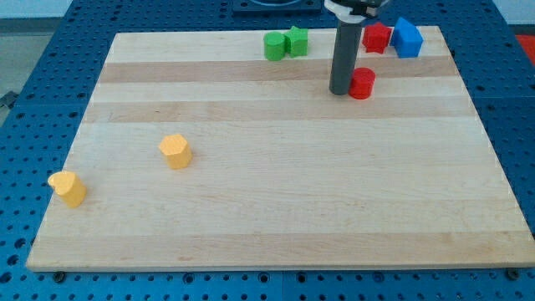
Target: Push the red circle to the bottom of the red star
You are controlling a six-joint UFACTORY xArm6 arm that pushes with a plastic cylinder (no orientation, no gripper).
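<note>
Currently my tip (341, 90) touches the left side of the red circular block (362, 84), which sits just near of the red star-shaped block (377, 38) on the wooden board (251, 209). The rod carries no fingers. Judged nearly complete; a slight rightward nudge would centre it. The blue block (407, 37) adjoins the star's right; green blocks (285, 43) lie clear.
</note>
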